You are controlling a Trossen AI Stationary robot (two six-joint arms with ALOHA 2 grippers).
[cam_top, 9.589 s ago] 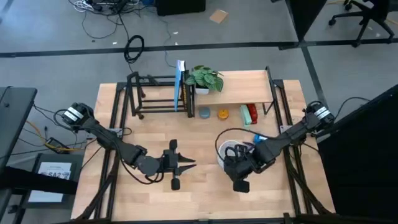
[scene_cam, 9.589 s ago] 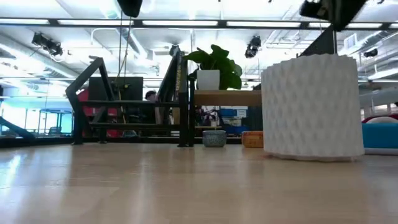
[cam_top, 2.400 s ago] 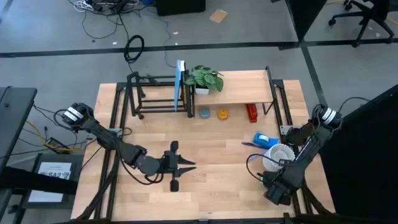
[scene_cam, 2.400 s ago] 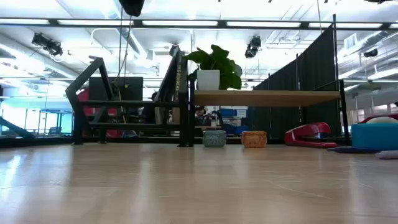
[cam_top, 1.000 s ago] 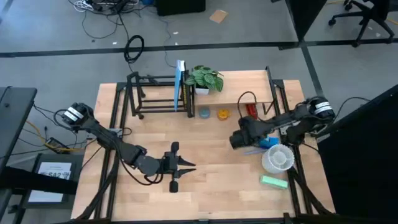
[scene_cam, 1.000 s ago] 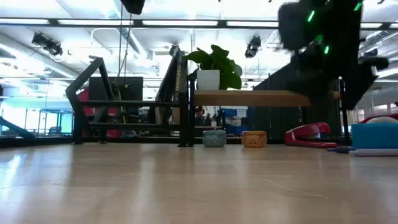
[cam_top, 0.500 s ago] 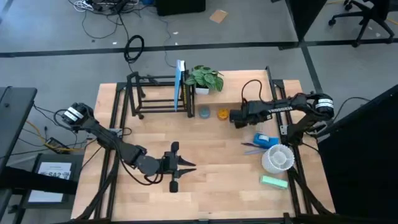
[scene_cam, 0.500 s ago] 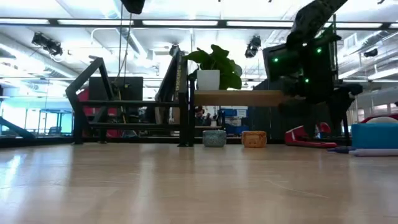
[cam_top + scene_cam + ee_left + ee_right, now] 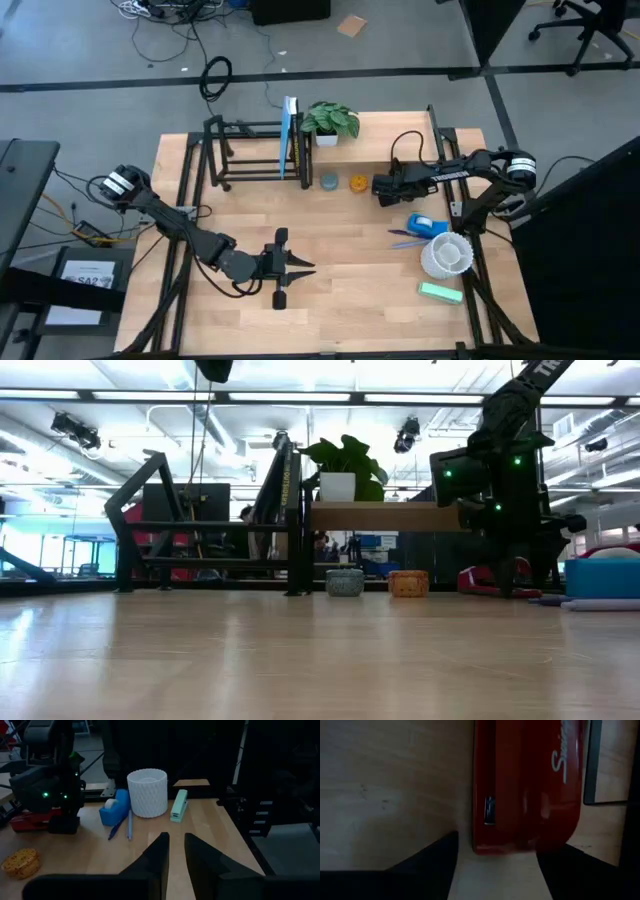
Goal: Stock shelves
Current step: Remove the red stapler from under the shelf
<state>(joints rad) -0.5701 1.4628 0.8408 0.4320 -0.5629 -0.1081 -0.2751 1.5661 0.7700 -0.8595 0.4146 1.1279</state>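
Right gripper [image 9: 495, 855], fingers apart, straddles the glossy red stapler [image 9: 527, 785] under the plank-topped shelf [image 9: 385, 140] at the table's [image 9: 330, 310] 1 o'clock. Left gripper [image 9: 174, 851], fingers nearly together, waits at 6 o'clock.

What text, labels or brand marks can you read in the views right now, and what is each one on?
"Swin": white script on the red stapler, cut off at the picture's edge in the right wrist view; the right gripper is open around it.
Paper sheet on the floor left of the table: print too small to read.
White letters on the right arm in the low view: cut off, not readable.
Nothing else is legible.
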